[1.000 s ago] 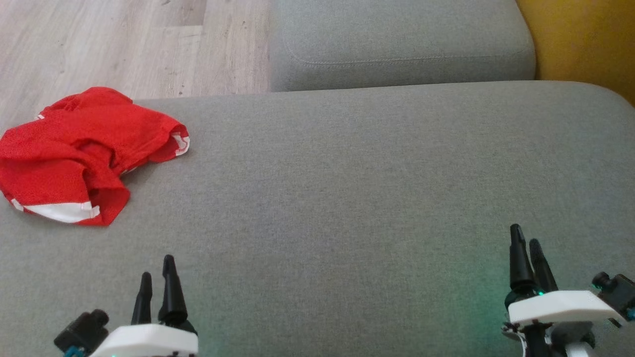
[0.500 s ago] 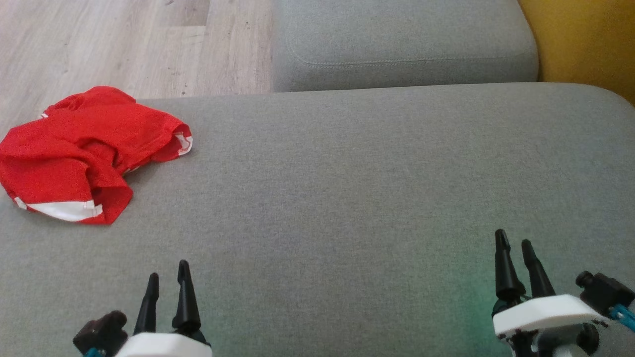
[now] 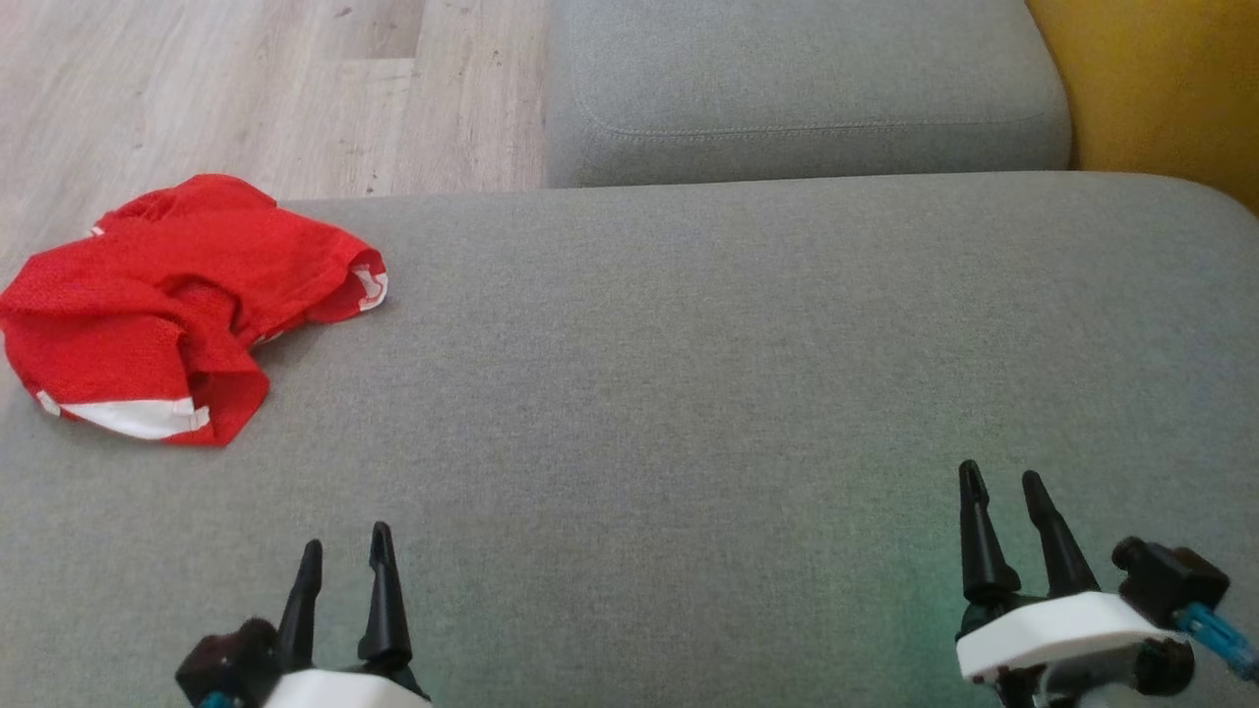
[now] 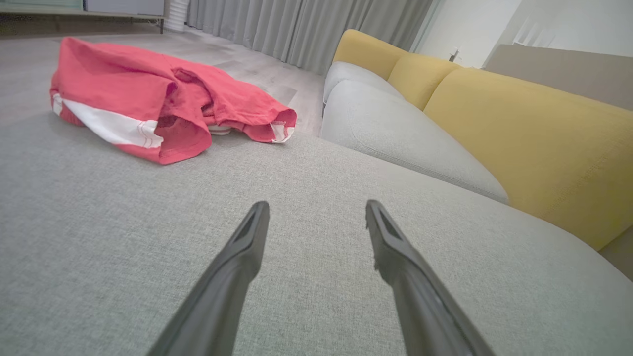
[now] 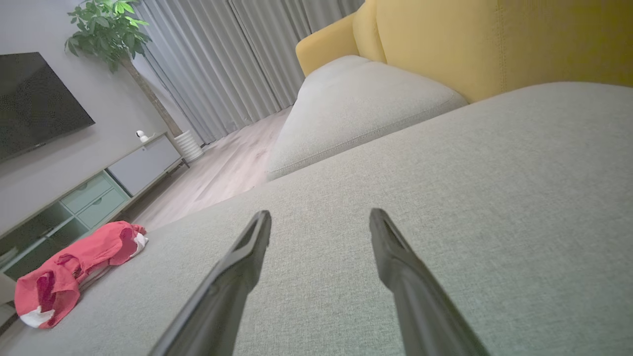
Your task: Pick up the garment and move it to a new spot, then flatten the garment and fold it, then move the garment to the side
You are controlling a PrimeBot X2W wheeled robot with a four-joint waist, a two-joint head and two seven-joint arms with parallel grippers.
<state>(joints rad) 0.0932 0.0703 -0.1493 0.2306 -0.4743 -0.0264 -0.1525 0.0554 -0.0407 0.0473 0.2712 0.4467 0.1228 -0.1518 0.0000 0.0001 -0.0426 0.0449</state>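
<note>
As far as the scene shows, nothing of the task is done yet. The red garment with white trim lies crumpled in a heap on the grey sofa seat. It is well ahead of the left hand and off to that hand's outer side, close to the seat's far edge where the wooden floor begins. From the right hand it is much farther, across nearly the whole width of the seat. Both hands are held over bare cushion with their fingers spread wide and nothing between them, and neither touches the cloth.

By this I judge the work to stand at its very start. The first pick-up has not begun, and the move to a new spot, the flattening, the folding and the final shift to the side are all left to do. The left hand is the nearer one and seems the natural one to reach first (the wide bare stretch of cushion between the two hands looks a sensible place to lay the garment out). The heap is bunched on itself, with a white-banded hem turned toward the left hand and a trimmed opening pointing toward the right hand's side, so I cannot tell which part is which
</note>
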